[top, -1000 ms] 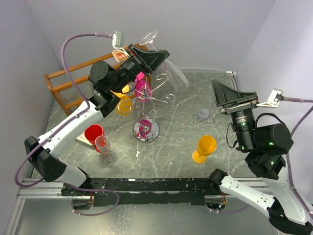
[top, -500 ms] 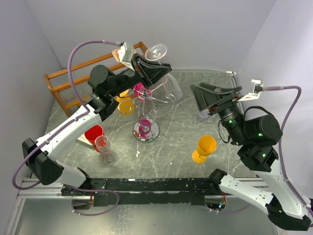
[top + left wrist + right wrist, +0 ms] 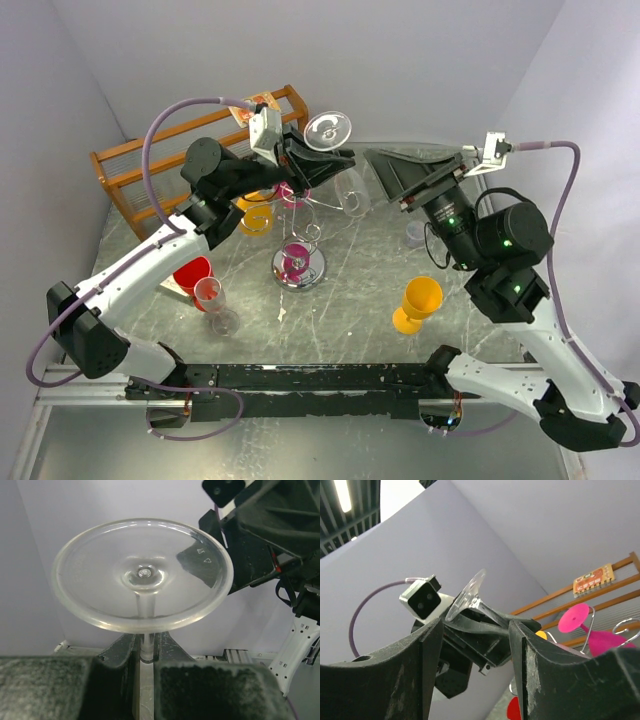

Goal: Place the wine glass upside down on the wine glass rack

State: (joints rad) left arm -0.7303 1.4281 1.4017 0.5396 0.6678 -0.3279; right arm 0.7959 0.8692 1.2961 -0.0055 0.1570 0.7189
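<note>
I hold the wine glass (image 3: pixel 142 575) foot-up over the wine glass rack (image 3: pixel 299 265), left gripper (image 3: pixel 322 163) clamped on its stem (right gripper (image 3: pixel 388 176) parted, empty). I judge the stem should slide slowly and level into a scroll arm.

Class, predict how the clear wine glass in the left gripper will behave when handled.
Probably slippery: the wine glass is smooth, clear, pinched only at its thin stem by the left gripper. Likely fragile there, and may pivot.
</note>
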